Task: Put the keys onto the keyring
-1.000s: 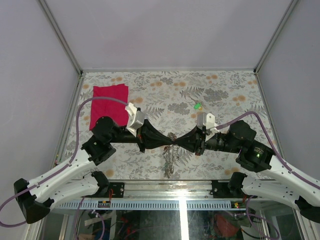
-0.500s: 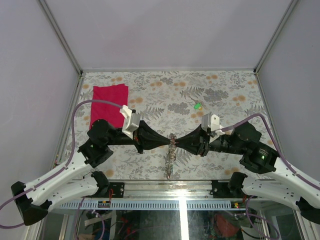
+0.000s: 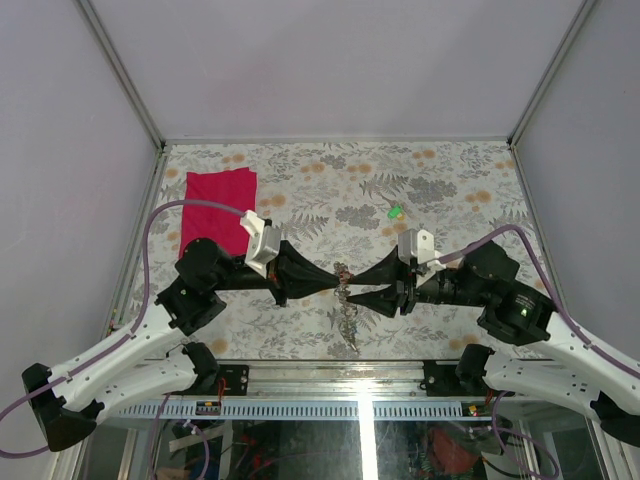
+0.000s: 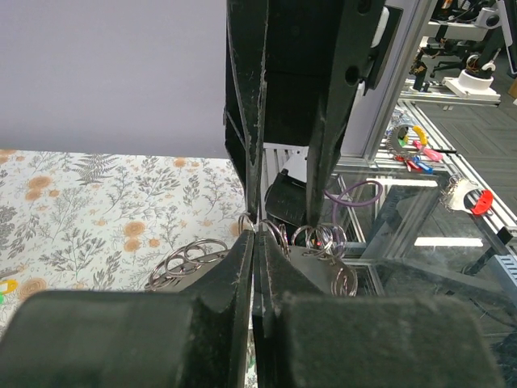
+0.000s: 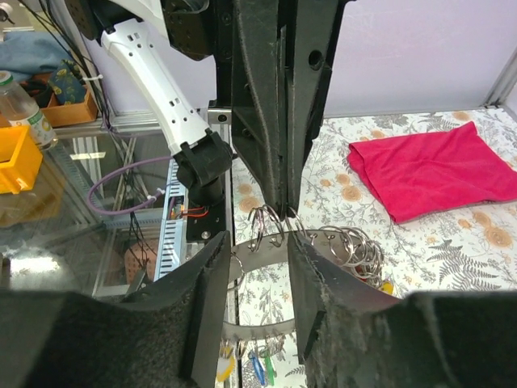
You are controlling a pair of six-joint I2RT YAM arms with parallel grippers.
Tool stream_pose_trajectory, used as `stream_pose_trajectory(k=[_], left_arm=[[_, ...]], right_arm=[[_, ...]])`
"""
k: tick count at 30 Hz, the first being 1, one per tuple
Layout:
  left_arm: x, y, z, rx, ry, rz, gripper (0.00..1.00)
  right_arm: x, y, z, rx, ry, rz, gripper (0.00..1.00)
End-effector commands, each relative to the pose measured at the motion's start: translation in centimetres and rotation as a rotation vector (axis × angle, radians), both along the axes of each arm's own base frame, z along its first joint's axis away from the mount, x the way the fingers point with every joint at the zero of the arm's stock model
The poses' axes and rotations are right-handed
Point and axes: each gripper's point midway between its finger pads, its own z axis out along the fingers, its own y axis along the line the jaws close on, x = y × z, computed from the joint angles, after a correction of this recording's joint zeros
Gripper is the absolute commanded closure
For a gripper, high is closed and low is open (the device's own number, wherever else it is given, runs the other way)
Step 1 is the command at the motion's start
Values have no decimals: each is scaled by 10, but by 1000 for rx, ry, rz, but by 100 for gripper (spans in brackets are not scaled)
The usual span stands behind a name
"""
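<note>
Grey metal, the keyring (image 3: pixel 345 282) hangs above the floral tabletop (image 3: pixel 450 180) at the middle of the top view, with small rings and keys (image 3: pixel 350 322) dangling beneath it. The left tool (image 3: pixel 336 280) reaches in from the left, its fingers pressed together on the ring's upper rim. The right tool (image 3: pixel 356 287) comes from the right with its fingers apart, both on the same side of the flat band; whether they touch it cannot be told. A green key (image 3: pixel 395 212) with a yellow one beside it lies further up the frame, and a red cloth (image 3: pixel 218 205) lies at the upper left.
</note>
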Motion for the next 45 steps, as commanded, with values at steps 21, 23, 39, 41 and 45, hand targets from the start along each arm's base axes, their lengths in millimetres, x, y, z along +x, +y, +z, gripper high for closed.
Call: stream_pose_trajectory(k=[21,23,39,41,45], left_arm=[[4,5,25,-68,-77,48,100],[4,5,25,-68,-78,47,100],[0,4,24,-54,-70,18,100],[-1,4,24,-53,-71,12,100],[-2,3,24,-52,-69,6,100]], right_arm=[[-20,-18,15,-42,-32,60,81],[-12,-19,11,-61,-26,15,79],[16,-11,26,-2,-66,-110,60],[17,-10,25,-5,-64,-109,59],[21,-6,25,-8,-63,-119,56]])
